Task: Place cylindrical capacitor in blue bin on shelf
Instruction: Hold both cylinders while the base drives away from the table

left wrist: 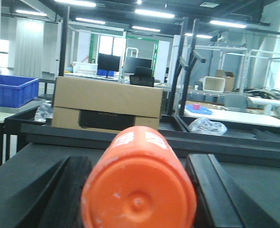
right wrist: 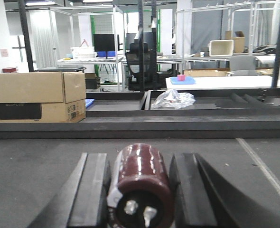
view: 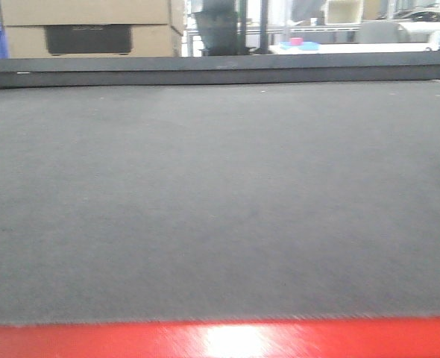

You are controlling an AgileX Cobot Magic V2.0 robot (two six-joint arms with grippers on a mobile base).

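The cylindrical capacitor (right wrist: 142,175) is a small dark maroon-black glossy cylinder whose end, with two silvery terminals, faces the right wrist camera. It lies lengthwise between the black fingers (right wrist: 95,190) of my right gripper (right wrist: 140,156), which is shut on it just above the grey table top (right wrist: 35,180). My left gripper (left wrist: 137,159) is shut on a larger orange cylinder (left wrist: 139,190) with white print, its round end toward the camera. Neither arm appears in the front view. The shelf and its blue bin show at the far left of the left wrist view.
The grey table (view: 220,186) has a red front edge (view: 220,339) and a raised dark rail (view: 220,71) at its far side. Beyond it stand a cardboard box (left wrist: 107,102), a crumpled plastic bag (right wrist: 173,99) and a distant blue crate (left wrist: 12,90).
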